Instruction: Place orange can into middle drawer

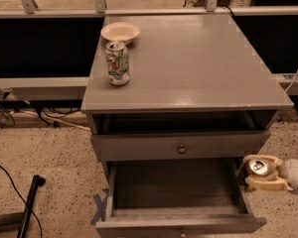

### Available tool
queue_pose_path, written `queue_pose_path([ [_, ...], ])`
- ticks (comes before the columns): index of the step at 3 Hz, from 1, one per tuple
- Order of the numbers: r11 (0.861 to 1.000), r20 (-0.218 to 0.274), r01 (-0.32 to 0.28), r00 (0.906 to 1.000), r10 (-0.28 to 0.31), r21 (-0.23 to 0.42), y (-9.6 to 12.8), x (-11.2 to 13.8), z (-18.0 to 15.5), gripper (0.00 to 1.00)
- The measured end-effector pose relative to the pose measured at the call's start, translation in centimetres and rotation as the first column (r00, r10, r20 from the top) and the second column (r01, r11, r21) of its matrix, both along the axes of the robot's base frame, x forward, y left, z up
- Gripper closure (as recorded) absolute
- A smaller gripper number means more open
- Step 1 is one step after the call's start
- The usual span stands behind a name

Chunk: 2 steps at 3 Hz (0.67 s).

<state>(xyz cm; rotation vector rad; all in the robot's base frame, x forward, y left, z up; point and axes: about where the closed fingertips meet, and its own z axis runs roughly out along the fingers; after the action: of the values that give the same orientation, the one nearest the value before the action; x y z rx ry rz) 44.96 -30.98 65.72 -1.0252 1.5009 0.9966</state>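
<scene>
My gripper (260, 175) is at the lower right, just outside the right side wall of the open middle drawer (176, 185). Its cream fingers are shut on the orange can (257, 167), whose silver top with pull tab faces up. The can hangs beside the drawer's right edge, at about the level of the drawer's rim. The drawer is pulled out, and its plank bottom shows with nothing in it. Above it is the upper knobbed drawer front (182, 148), which is partly open.
A white-and-green can (117, 63) and a pale bowl (120, 32) stand at the back left of the grey cabinet top (198, 68). A black pole (29, 207) and cables lie on the speckled floor at left. Blue tape (99, 206) marks the floor by the drawer.
</scene>
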Motion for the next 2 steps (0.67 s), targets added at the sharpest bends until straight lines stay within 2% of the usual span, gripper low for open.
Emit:
queue_pose_path([
  [1, 1.000, 0.000, 0.000, 1.0000, 0.000, 0.000, 0.0, 0.0, 0.0, 1.00],
  [2, 0.999, -0.006, -0.031, 0.9995, 0.031, 0.019, 2.6, 0.9, -1.5, 1.00],
])
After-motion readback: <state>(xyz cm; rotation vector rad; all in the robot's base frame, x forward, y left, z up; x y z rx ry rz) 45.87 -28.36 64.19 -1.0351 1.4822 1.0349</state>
